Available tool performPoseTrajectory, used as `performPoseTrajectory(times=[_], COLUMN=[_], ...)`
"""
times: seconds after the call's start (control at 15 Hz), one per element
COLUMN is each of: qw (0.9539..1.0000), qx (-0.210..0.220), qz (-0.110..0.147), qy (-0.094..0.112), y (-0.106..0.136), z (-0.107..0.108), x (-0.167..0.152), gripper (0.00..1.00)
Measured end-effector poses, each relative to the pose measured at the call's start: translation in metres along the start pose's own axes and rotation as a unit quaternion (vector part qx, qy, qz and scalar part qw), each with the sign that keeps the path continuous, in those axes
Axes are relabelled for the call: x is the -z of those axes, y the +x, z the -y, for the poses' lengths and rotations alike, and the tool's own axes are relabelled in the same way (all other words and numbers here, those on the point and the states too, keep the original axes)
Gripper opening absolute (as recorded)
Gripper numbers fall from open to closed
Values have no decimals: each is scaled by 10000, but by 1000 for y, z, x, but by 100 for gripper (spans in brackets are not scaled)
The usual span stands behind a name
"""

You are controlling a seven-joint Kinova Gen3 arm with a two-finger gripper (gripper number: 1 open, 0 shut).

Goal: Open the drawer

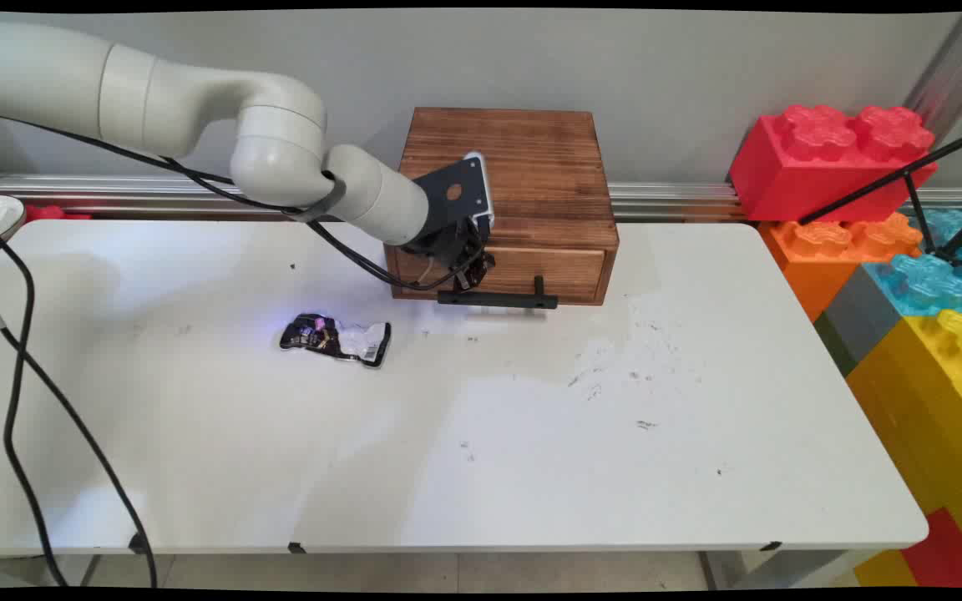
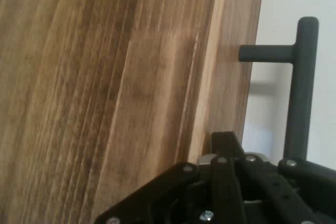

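White table (image 1: 531, 467): gripper (image 1: 471, 271) (grip unclear) at dark-grained wooden drawer box (image 1: 531, 175), black handle (image 1: 498, 298).

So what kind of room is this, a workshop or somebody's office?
Most likely a robotics test lab. A white robot arm trailing black cables works at a plain white table holding only a brown wooden drawer box and a crumpled black-and-white wrapper, with giant coloured toy bricks stacked alongside.
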Motion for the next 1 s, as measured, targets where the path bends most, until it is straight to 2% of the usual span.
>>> performPoseTrajectory(times=[0.4,0.47,0.67,1.0], qw=[9998,9997,9993,9977], qx=[20,34,75,93], qz=[-108,-127,-138,-33], qy=[-150,-187,-326,-670], y=[8,10,16,18], z=[0,2,7,13], x=[18,24,40,56], gripper=[0,100,100,100])
